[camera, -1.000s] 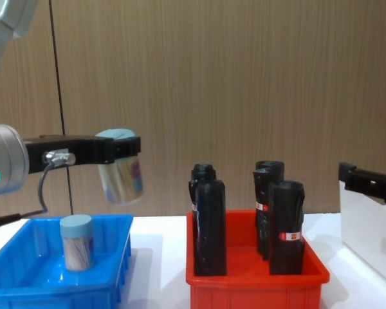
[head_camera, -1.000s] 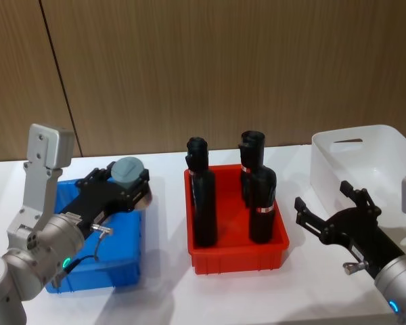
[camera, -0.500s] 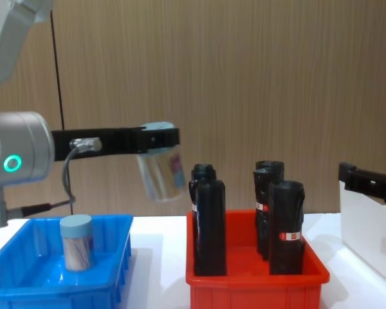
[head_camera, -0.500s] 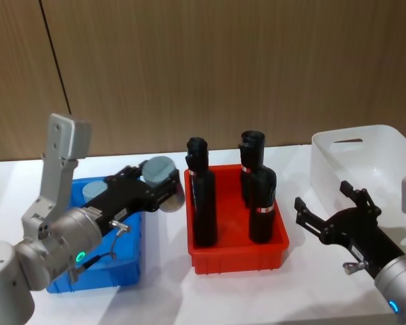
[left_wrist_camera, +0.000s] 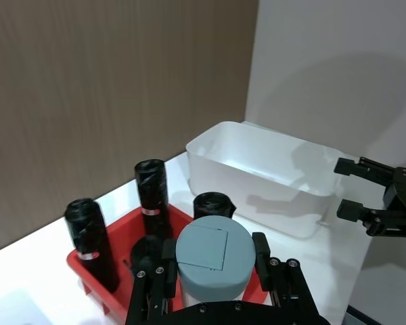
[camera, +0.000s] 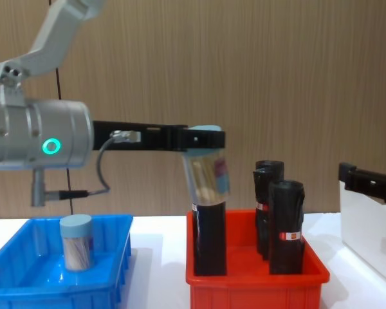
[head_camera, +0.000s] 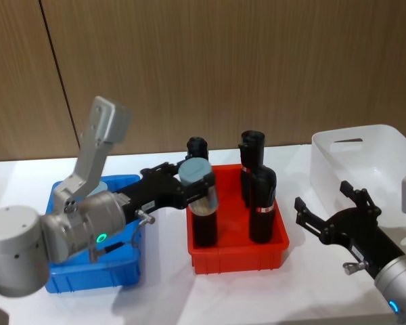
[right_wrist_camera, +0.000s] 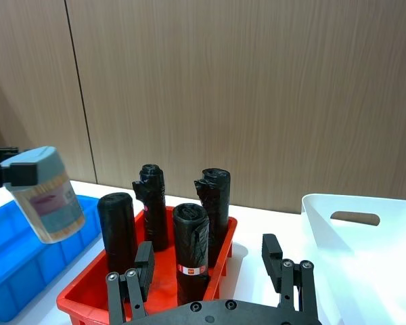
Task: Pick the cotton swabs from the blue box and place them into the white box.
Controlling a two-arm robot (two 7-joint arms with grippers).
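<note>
My left gripper [head_camera: 195,184] is shut on a cotton swabs tub [head_camera: 198,181], a clear tub with a pale blue-grey lid [left_wrist_camera: 212,253]. It holds the tub tilted in the air above the left side of the red bin, over a black bottle [camera: 210,238]. The same tub [right_wrist_camera: 51,196] hangs left of the bottles in the right wrist view. Another cotton swabs tub [camera: 76,242] stands upright in the blue box [camera: 112,282] at the left. The white box [head_camera: 365,159] sits at the far right. My right gripper [head_camera: 323,196] stands open just in front of the white box, holding nothing.
A red bin [head_camera: 237,261] with several tall black bottles [head_camera: 262,203] stands between the blue box and the white box [left_wrist_camera: 257,169]. A wooden wall closes off the back of the white table.
My left gripper has carried the tub to the right, from above the blue box to above the red bin's left side. The right arm has not moved.
</note>
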